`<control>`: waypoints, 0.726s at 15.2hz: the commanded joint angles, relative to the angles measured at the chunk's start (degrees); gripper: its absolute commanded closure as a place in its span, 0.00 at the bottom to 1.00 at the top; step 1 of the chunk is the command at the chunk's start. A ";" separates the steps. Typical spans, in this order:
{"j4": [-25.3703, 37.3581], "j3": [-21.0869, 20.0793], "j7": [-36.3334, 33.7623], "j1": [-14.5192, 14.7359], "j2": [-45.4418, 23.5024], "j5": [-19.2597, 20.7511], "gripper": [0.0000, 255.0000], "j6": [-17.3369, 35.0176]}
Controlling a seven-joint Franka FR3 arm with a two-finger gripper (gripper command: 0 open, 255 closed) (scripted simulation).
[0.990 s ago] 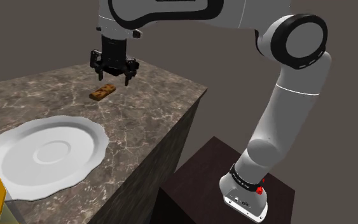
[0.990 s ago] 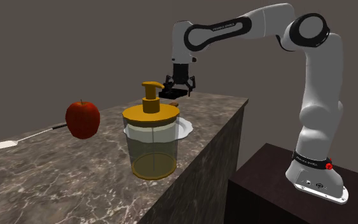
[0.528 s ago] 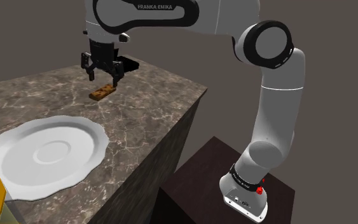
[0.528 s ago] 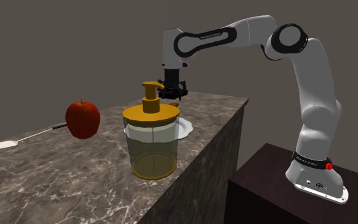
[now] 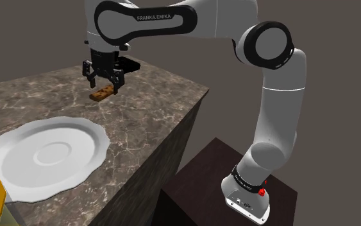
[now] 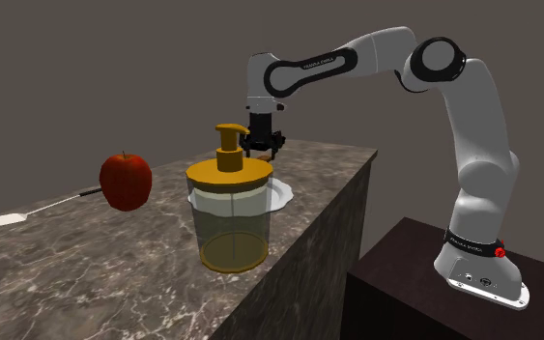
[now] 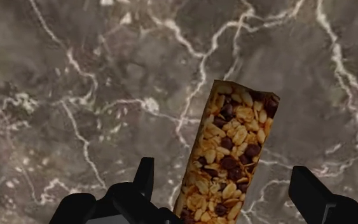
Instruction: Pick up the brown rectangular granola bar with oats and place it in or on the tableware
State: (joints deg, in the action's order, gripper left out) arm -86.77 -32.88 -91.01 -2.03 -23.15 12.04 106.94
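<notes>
Bench (image 5: 148,106): block-shaped, dark brown-grey marbled stone with white veining on top and sides. Lying flat on it toward the far corner in the shoulder view is an oat-studded brown granola bar (image 5: 102,94); nearer that camera, well apart from the bar, sits a white scalloped plate (image 5: 44,157). In the second exterior view an amber pump-lidded jar (image 6: 231,208) stands upright just in front of the plate, with a red apple (image 6: 126,180) and a long white-ended utensil (image 6: 14,218) further to that view's left.
</notes>
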 commanded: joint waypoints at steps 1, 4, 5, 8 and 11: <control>-0.04 0.00 -0.01 0.00 -0.01 0.01 0.00 0.06; -0.04 0.00 -0.01 0.00 -0.01 0.01 0.00 0.05; -0.04 0.00 -0.01 0.00 -0.01 0.01 1.00 0.05; -0.04 0.00 0.00 0.00 -0.01 0.01 1.00 0.05; 0.01 0.01 0.05 -0.03 -0.01 0.00 1.00 0.01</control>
State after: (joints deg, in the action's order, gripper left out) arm -86.69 -32.90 -90.98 -2.06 -23.03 12.03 106.97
